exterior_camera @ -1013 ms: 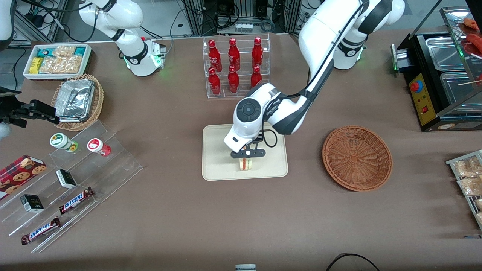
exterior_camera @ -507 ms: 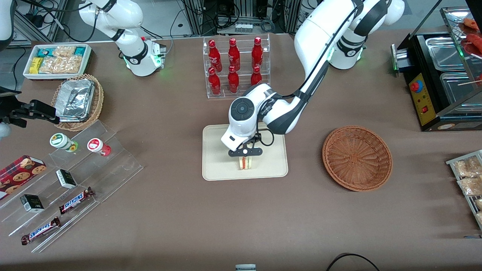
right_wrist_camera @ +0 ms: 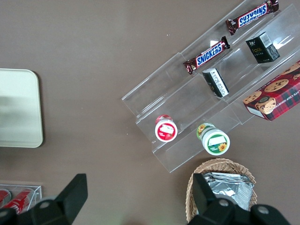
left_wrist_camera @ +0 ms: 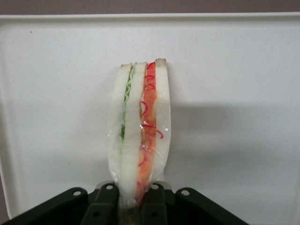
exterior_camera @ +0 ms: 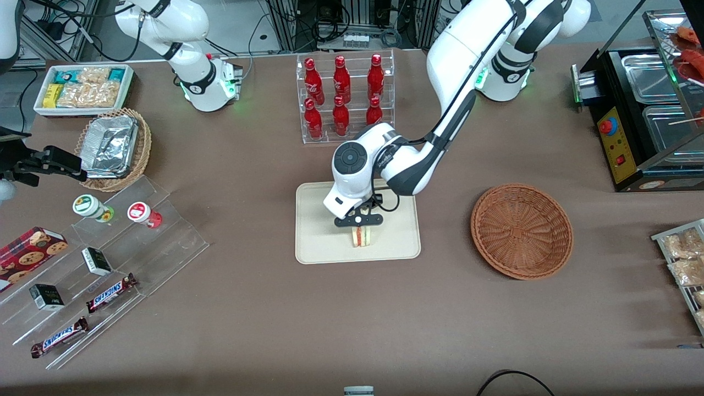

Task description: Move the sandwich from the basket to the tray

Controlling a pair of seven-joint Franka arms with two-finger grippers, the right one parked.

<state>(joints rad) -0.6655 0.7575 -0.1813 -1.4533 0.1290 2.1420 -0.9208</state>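
Note:
The sandwich (exterior_camera: 361, 236), white bread with green and orange-red layers in clear wrap, stands on edge over the cream tray (exterior_camera: 319, 242), toward the tray's edge nearest the front camera. My gripper (exterior_camera: 358, 225) holds it. In the left wrist view the gripper (left_wrist_camera: 133, 190) is shut on the sandwich (left_wrist_camera: 140, 126), with one black finger pressed against each bread face at its narrow end, and the tray (left_wrist_camera: 234, 93) lies underneath. The round reddish-brown basket (exterior_camera: 521, 231) sits empty beside the tray, toward the working arm's end of the table.
A clear rack of red bottles (exterior_camera: 344, 99) stands farther from the front camera than the tray. A foil-lined wicker basket (exterior_camera: 113, 147), a white snack bin (exterior_camera: 82, 88) and a stepped acrylic stand with snacks (exterior_camera: 110, 264) lie toward the parked arm's end. A black food warmer (exterior_camera: 649, 110) is at the working arm's end.
The gripper and wrist have shifted slightly farther from the front camera over the tray, so more of the sandwich shows below the fingers. The basket has not moved.

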